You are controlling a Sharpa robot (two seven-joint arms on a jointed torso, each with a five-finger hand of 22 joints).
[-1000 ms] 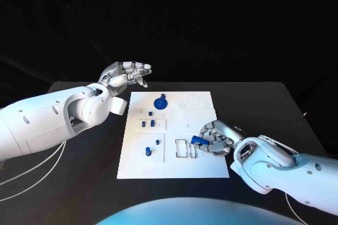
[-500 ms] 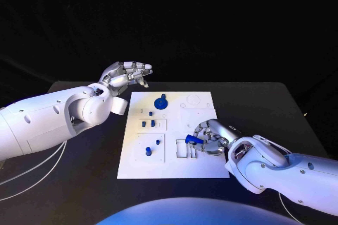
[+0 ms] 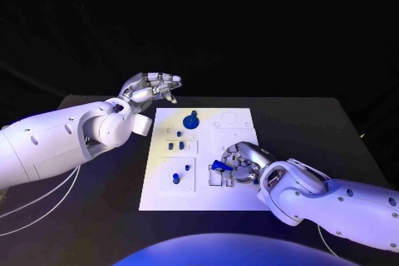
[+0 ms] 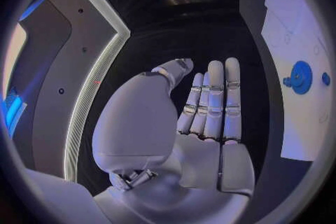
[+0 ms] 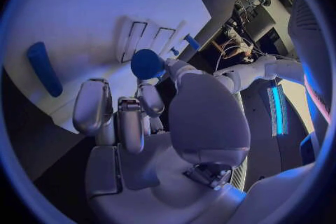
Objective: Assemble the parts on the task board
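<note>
Fingers of the right hand pinch a blue part at their tips, over the board's slots. Left hand hovers beyond the board's far edge, fingers loosely spread, holding nothing.

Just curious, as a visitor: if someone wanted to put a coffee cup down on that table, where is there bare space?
Bare black table lies right of the task board and in front of its near edge. The board's middle is crowded: the right hand holds a blue part over the slots. The left hand hovers by the far-left corner.
</note>
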